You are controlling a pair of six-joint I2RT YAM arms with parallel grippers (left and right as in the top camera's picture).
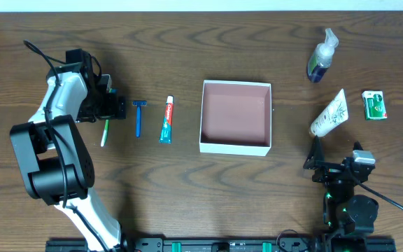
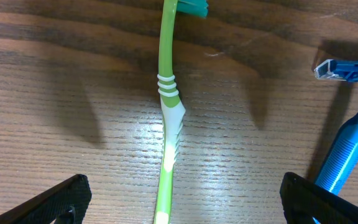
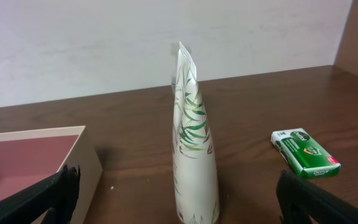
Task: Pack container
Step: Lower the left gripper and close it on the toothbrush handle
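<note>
The container is a square white box with a pink-brown inside, empty, at the table's middle; its corner shows in the right wrist view. My left gripper is open, right above a green toothbrush, which lies between the fingers in the left wrist view. A blue razor and a toothpaste tube lie between it and the container. My right gripper is open and empty, facing a white leaf-print tube.
A pump bottle stands at the far right back. A small green box lies right of the white tube. A pale wall stands behind the table in the right wrist view.
</note>
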